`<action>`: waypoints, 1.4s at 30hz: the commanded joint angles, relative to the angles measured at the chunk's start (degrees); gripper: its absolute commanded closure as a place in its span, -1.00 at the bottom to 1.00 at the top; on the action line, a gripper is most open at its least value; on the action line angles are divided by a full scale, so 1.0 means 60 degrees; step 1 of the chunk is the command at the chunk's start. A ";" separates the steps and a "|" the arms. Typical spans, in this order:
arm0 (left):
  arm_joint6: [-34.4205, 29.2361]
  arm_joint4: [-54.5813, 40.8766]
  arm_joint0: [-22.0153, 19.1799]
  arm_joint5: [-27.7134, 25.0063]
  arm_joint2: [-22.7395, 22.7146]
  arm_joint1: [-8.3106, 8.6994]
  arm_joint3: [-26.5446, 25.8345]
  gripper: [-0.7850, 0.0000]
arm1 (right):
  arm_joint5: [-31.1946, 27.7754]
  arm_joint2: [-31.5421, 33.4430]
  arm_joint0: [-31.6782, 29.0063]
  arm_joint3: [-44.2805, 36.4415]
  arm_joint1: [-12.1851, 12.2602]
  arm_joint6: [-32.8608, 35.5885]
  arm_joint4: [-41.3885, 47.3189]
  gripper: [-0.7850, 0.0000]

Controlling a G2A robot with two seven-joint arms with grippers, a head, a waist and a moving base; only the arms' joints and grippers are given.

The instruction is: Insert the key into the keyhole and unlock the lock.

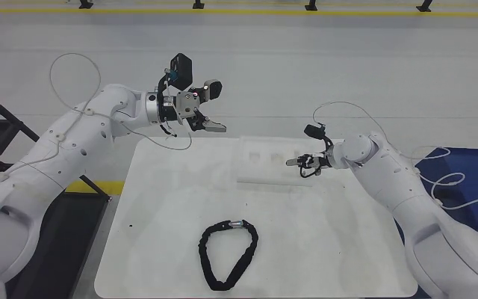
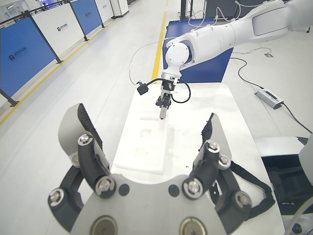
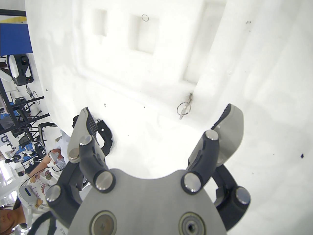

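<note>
Key (image 3: 184,108): small, light, probably slippery metal, lying flat.
Right tool (image 3: 157,111) hangs open near it, left tool (image 2: 146,113) open too; pinching the flat head seems best.

Top cam overhead, wrist cams closer (shared table (image 1: 149,247))

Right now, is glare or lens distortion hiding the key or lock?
Right wrist view: foam tray washed out, recess edges faint, yet the key on its ring reads dark. Left wrist view: lens bends the edges, tray glares. Top view: black chain lock stands out on the white table, no glare.
</note>
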 commanded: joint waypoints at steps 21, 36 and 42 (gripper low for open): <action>-0.0003 -0.0002 0.0000 0.0000 0.0000 0.0000 -0.0001 -1.00 | 0.3830 0.0111 -0.0608 -0.2423 0.0113 0.0192 -0.2114 -0.33; -0.0003 -0.0002 0.0000 0.0000 0.0000 0.0000 -0.0001 -1.00 | 0.4217 0.0357 -0.0722 -0.2155 -0.0027 0.0207 -0.2541 0.22; -0.0003 -0.0002 0.0000 0.0000 0.0000 0.0000 -0.0001 -1.00 | 0.4339 0.0365 -0.0730 -0.1955 -0.0163 0.0207 -0.2666 0.39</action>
